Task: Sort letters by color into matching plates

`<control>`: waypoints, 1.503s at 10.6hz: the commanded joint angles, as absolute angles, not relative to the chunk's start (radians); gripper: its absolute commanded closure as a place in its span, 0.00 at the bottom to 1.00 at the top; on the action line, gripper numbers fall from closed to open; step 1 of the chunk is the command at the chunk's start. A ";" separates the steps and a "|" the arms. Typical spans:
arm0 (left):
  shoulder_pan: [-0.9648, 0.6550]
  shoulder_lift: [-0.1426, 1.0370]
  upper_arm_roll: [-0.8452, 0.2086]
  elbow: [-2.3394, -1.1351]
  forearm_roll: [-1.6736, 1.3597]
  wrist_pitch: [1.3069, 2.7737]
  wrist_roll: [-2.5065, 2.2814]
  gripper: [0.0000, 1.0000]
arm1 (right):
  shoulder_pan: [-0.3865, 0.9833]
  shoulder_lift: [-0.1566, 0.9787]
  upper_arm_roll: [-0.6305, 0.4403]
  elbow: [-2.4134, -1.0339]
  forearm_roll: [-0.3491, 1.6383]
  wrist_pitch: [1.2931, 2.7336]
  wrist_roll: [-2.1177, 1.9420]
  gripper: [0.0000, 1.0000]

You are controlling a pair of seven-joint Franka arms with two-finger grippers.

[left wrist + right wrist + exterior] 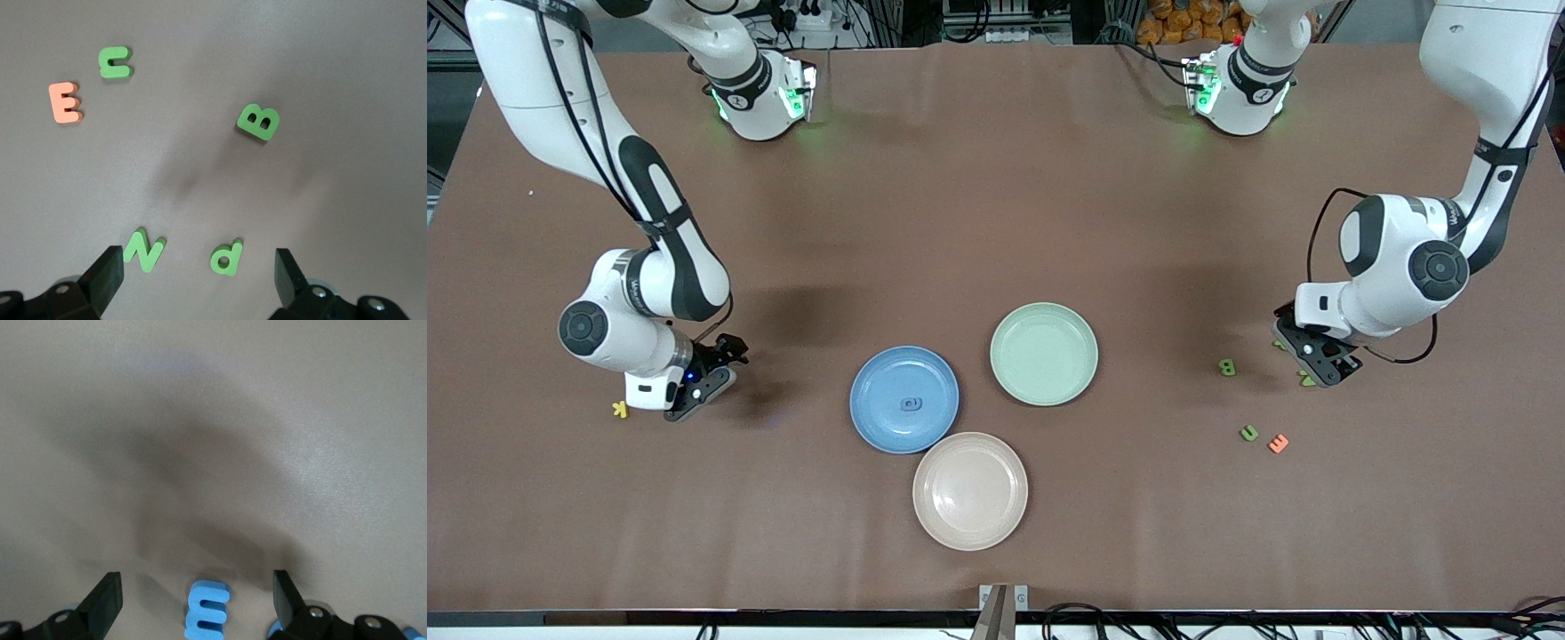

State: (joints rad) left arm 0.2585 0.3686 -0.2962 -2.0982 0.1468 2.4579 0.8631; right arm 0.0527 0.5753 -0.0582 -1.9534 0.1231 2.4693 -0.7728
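We see the right pincer (710,378) low over the surface (996,222) at its arm's end, released w/ a blue E (207,619) between its jaws, yellow K (619,409) beside. Blue plate (880,427) holds one blue letter (910,405); green plate (1043,354) empty. Green B (1227,367), C (1248,433), N (144,250), P (227,257) wait by the left pincer (1320,360), released. We judge sorting barely begun.

Blue letter (207,609) under right gripper (195,595): cut off at frame edge; hidden by gripper in front view.
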 commanded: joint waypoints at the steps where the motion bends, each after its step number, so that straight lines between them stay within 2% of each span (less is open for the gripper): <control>1: 0.261 0.371 -0.298 -2.086 0.130 2.462 0.890 0.00 | 0.038 0.534 -0.048 -2.032 0.124 2.526 -0.790 0.04; 7: 0.281 0.387 -0.288 -2.066 0.129 2.444 0.816 0.00 | 0.029 0.512 -0.048 -2.079 0.126 2.551 -0.788 0.09; 9: 0.282 0.394 -0.287 -2.063 0.130 2.410 0.715 0.00 | 0.026 0.506 -0.048 -2.100 0.126 2.563 -0.788 0.14; 11: 0.281 0.399 -0.281 -2.065 0.156 2.408 0.675 0.00 | 0.026 0.502 -0.048 -2.115 0.126 2.591 -0.790 0.33; 14: 0.287 0.397 -0.291 -2.063 0.446 2.414 0.711 0.00 | 0.026 0.505 -0.048 -2.115 0.126 2.594 -0.808 0.61; 16: 0.287 0.397 -0.296 -2.066 0.446 2.414 0.771 0.00 | 0.026 0.506 -0.046 -2.114 0.126 2.595 -0.808 0.71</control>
State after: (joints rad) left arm 0.2772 0.3974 -0.2827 -2.0723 0.4090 2.4282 0.7170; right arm 0.0408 0.5191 -0.0582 -2.0780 0.1228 2.5822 -0.7825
